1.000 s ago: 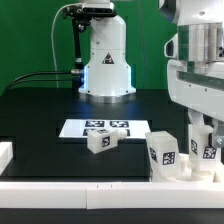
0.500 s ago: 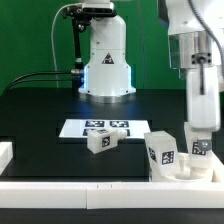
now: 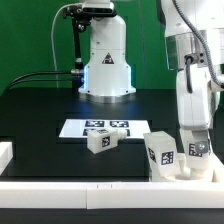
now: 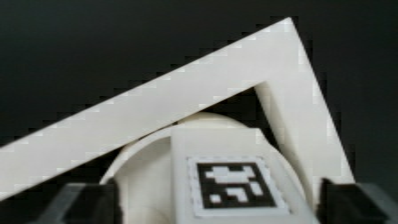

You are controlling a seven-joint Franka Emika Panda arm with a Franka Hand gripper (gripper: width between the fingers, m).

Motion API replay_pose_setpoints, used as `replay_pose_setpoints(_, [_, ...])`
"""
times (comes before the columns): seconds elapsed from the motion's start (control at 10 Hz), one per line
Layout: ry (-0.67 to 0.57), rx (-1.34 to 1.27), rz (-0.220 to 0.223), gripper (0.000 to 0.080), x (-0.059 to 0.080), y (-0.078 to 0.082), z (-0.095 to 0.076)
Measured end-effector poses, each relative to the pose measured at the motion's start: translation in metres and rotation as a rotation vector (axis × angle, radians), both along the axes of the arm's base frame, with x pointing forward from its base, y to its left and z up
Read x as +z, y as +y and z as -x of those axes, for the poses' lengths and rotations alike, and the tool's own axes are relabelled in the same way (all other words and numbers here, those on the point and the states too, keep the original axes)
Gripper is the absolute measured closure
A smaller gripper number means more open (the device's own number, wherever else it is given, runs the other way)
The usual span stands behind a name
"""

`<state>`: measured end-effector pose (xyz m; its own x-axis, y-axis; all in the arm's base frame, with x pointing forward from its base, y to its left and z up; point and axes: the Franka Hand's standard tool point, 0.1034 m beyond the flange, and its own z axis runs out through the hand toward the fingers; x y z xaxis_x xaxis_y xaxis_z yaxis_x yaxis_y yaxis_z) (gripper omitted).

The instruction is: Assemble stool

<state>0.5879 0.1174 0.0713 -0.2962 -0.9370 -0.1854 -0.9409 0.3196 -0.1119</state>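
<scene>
1. The gripper (image 3: 196, 146) is reaching down over the first leg (image 4: 222, 165), which is standing upright at the exterior view's right.
2. The fingers (image 4: 75, 203) are flanking that leg; I cannot tell whether they are clamping it.
3. The second leg (image 3: 161, 152) is standing just beside it, inside the rail (image 3: 80, 186) corner.
4. The third leg (image 3: 100, 141) is lying against the marker board (image 3: 78, 127).

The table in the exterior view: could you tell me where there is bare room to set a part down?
Bare table lies on the exterior view's left, between marker board and front rail. The exterior view's right is crowded: an upright leg, the gripper around another leg.
</scene>
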Motion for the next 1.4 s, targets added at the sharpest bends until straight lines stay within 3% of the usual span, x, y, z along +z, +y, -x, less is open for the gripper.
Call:
replay_pose_setpoints(0.1, [-0.007, 0.043, -0.002, 0.0177, 0.007, 0.002, -0.001])
replay_pose_setpoints(0.4, [-0.051, 0.407, 0.018, 0.0151, 0.031, 0.010, 0.002])
replay_pose_setpoints(0.9, [-0.105, 0.759, 0.073, 0.0150, 0.031, 0.009, 0.003])
replay_pose_setpoints(1.2, [-0.114, 1.219, 0.150, 0.0150, 0.046, 0.003, 0.003])
replay_pose_setpoints(1.4, [-0.123, 1.503, 0.185, 0.0150, 0.046, 0.000, 0.002])
